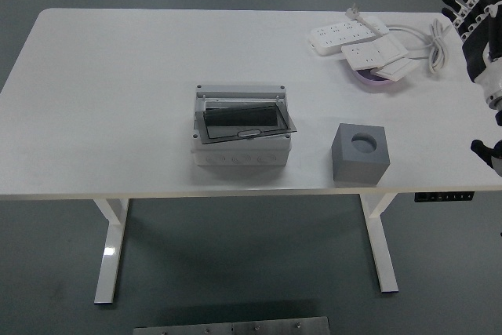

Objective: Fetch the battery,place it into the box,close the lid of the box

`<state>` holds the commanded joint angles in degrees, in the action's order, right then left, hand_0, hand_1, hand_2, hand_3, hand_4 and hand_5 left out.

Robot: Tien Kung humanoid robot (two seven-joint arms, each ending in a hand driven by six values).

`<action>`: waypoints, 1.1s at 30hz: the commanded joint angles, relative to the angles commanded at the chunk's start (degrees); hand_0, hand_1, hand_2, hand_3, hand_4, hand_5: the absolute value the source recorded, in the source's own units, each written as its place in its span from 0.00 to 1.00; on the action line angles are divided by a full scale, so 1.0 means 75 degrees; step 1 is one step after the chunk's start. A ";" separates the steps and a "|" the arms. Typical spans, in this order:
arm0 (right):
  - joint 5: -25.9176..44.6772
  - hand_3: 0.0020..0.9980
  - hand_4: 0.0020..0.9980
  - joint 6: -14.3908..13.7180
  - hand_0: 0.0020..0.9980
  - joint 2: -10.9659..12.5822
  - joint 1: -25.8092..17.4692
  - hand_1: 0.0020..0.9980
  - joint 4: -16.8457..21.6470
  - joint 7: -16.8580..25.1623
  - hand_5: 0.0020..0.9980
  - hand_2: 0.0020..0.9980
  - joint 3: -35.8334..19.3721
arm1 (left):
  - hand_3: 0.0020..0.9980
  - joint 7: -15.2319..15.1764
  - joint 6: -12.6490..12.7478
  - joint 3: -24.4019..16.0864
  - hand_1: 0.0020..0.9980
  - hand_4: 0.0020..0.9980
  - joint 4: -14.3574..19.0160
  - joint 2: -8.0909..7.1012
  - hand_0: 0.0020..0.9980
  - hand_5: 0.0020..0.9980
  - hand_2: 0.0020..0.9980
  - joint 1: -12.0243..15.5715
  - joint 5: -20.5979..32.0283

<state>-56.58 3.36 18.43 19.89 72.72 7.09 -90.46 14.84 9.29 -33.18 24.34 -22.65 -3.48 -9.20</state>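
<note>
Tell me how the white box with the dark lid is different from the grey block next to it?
The white box is wider and flatter; the grey block is smaller and cube-shaped. The box has a dark see-through lid; the block has a round hole on top. Both sit on the table near its front edge.

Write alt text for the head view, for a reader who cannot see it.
A white table holds a light grey plastic box with a dark tinted lid at its centre and a grey cube with a round hole in its top to its right. White power strips with coiled cable lie at the far right corner, and the robot's right hand, fingers spread, hangs at the right edge.
</note>
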 joint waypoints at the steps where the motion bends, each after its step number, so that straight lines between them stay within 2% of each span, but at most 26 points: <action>1: 0.0005 0.87 1.00 -0.0002 0.93 -0.0003 -0.0002 0.86 -0.0001 0.0004 1.00 0.86 0.0011 | 0.57 0.0002 0.0000 -0.0002 0.70 0.63 0.0000 -0.0004 0.66 0.09 0.57 0.0008 -0.0002; 21: -0.0016 0.85 1.00 0.0010 0.91 -0.0100 -0.0098 0.83 -0.0011 -0.0017 1.00 0.83 0.0121 | 0.57 0.0052 -0.0007 -0.0030 0.70 0.63 0.0008 -0.0090 0.66 0.09 0.57 0.0245 -0.0079; 33: -0.0064 0.84 1.00 -0.0014 0.91 -0.0077 -0.0073 0.83 -0.0007 -0.0018 1.00 0.83 0.0165 | 0.57 -0.0034 -0.0020 0.0116 0.70 0.63 0.0019 -0.0005 0.66 0.09 0.57 0.0431 0.0144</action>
<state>-57.05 3.26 17.85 19.34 72.67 6.96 -89.23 14.58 9.14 -32.31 24.49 -22.69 -0.24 -8.12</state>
